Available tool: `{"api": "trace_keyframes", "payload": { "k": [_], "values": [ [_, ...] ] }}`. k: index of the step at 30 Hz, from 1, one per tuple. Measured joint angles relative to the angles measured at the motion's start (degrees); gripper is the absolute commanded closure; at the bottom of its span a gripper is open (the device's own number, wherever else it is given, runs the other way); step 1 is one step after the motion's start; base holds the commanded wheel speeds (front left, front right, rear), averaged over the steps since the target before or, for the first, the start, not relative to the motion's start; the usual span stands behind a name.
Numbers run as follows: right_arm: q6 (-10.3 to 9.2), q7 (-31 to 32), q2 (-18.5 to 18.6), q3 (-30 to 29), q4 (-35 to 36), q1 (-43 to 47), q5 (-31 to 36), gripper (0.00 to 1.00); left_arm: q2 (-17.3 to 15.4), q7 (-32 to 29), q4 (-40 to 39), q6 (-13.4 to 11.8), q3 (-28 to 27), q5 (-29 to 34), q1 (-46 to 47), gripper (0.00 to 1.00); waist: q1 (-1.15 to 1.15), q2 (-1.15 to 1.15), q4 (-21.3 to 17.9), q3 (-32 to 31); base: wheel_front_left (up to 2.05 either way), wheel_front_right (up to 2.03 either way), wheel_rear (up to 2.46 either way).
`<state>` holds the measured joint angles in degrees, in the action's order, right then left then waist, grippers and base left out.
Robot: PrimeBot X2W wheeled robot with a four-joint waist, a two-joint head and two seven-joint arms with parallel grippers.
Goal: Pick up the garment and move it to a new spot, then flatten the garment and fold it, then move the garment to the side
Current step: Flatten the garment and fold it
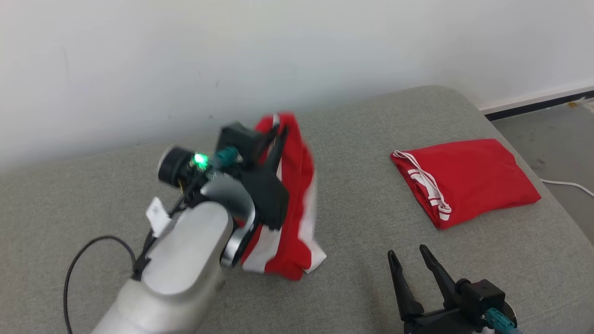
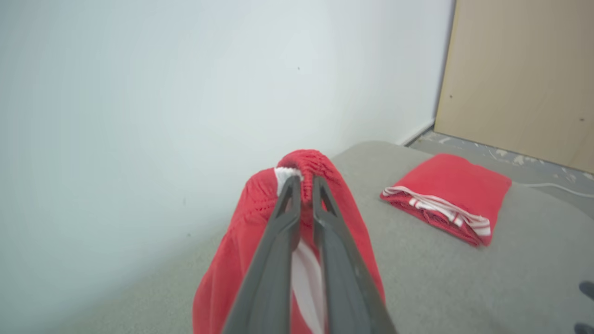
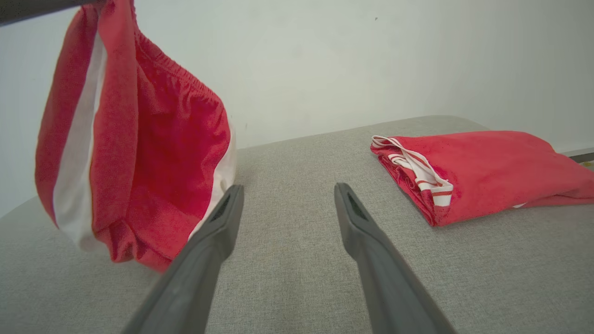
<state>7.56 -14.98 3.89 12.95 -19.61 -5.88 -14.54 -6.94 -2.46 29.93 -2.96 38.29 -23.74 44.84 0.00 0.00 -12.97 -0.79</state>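
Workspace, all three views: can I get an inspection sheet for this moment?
Surface: grey cushion, woven fabric.
Job's things: red shorts hanging bunched from the left end effector; folded red garment lying to the right.
Clutter: nothing seen.
End effectors: left shut on the shorts' waistband; right end effector open, low, holding nothing.
Cables: black cable looping by the left arm; white cable on the floor.
Surroundings: white wall behind.
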Motion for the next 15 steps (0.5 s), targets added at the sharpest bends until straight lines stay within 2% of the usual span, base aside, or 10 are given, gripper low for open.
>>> {"api": "trace_keyframes", "payload": {
  "k": [4, 7, 11, 15],
  "values": [
    [0.0, -0.01, 0.0, 0.11, -0.13, -0.02, 0.0, 0.0, 1.63, 10.26, -1.07, -0.29, -4.3, -1.97, 3.54, 1.0, 0.0, 0.0, 0.31, -0.05, 0.0, 0.0, 0.0],
    [0.0, -0.01, -0.01, 0.15, -0.21, 0.01, 0.01, 0.0, 2.35, 14.13, -0.96, -0.01, -6.24, -4.04, 5.64, 1.0, 0.0, 0.0, 0.75, -0.1, 0.0, 0.0, 0.0],
    [0.0, -0.01, -0.05, 0.12, -0.23, 0.16, 0.01, 0.0, 3.5, 14.28, 1.02, -0.27, -7.02, -7.33, 5.86, 1.0, 0.0, 0.0, 1.73, -0.19, 0.0, 0.0, 0.0],
    [0.0, -0.01, -0.15, 0.03, -0.14, 0.18, 0.01, 0.0, 3.5, 11.45, 7.62, -3.91, -7.51, -9.05, -0.12, 1.0, 0.0, 0.0, 2.99, -0.21, 0.0, 0.0, 0.0]
  ]
}}
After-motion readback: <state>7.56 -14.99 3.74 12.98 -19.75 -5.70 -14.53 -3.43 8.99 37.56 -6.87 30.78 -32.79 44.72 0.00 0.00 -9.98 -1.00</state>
